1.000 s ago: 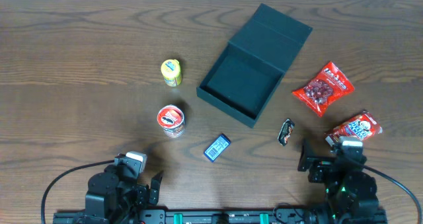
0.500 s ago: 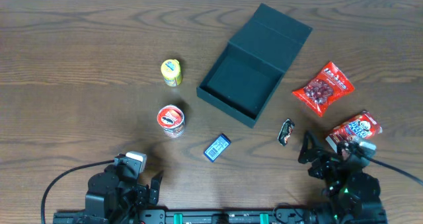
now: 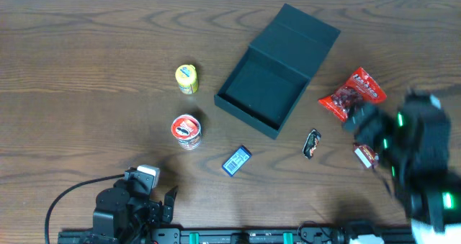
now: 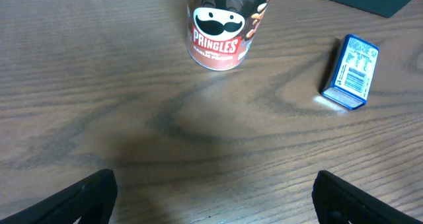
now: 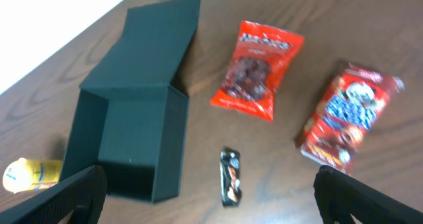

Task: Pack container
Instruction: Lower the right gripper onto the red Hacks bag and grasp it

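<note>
The container is a dark teal-black square box lying open mid-table, its flap lid folded back to the far right. The right wrist view shows the container from above, nothing visible inside. My right gripper hangs open high over the table. A small dark snack bar lies below it, between its fingers. The right arm is blurred in the overhead view. My left gripper is open and low at the front edge, with bare wood between its fingers.
A Pringles can and a blue packet lie in front of the left gripper. A small yellow can stands left of the container. A red snack bag and a red-blue bag lie right of it.
The right arm has lifted from the table's front edge and swung up and away, and in the overhead view it now covers most of the red-blue bag. The left arm has not moved.
</note>
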Controlling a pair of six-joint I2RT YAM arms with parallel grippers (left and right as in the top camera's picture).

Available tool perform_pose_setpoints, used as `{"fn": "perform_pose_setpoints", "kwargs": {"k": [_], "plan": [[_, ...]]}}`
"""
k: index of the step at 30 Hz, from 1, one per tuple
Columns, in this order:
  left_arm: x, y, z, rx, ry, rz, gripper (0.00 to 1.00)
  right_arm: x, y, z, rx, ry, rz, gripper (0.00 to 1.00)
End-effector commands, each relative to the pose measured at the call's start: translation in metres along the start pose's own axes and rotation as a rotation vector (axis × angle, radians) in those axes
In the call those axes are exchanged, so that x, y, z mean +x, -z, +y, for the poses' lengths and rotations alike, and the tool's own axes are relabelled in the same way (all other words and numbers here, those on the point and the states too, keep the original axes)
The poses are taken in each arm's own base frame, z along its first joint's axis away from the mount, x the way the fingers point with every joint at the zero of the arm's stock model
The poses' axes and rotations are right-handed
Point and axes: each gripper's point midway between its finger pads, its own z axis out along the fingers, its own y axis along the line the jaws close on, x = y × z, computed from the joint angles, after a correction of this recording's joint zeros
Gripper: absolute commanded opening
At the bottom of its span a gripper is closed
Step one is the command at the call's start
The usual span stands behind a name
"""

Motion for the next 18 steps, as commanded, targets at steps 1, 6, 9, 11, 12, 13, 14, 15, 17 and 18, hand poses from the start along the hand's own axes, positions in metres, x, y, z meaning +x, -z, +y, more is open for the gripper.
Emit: {"fn": "perform_pose_setpoints", "kwargs": {"k": [1,6,9,11,12,13,14,15,17,18], "plan": [[0.013,-0.006,0.000,0.007,0.021,0.041,0.95,-0.012,-0.022,0.010,0.053,0.068,0.042,0.99],[0.013,-0.006,0.000,0.007,0.021,0.041,0.95,-0.019,-0.075,0.020,0.107,0.139,0.082,0.99],[0.013,-0.006,0.000,0.007,0.021,0.041,0.95,-0.014,-0.101,0.012,0.153,0.130,0.138,0.99],[0.013,-0.006,0.000,0.007,0.021,0.041,0.95,-0.011,-0.114,0.004,0.166,0.106,0.182,0.99],[0.013,-0.006,0.000,0.007,0.021,0.041,0.95,-0.012,-0.120,0.000,0.167,0.098,0.197,0.99],[0.013,-0.006,0.000,0.007,0.021,0.041,0.95,-0.014,-0.131,-0.003,0.152,0.106,0.217,0.99],[0.013,-0.006,0.000,0.007,0.021,0.041,0.95,-0.016,-0.137,-0.006,0.143,0.102,0.226,0.99],[0.013,-0.006,0.000,0.007,0.021,0.041,0.95,-0.018,-0.143,-0.010,0.139,0.083,0.232,0.99],[0.013,-0.006,0.000,0.007,0.021,0.041,0.95,-0.021,-0.158,-0.018,0.128,0.037,0.251,0.99],[0.013,-0.006,0.000,0.007,0.021,0.041,0.95,-0.022,-0.165,-0.021,0.117,0.012,0.263,0.99]]}}
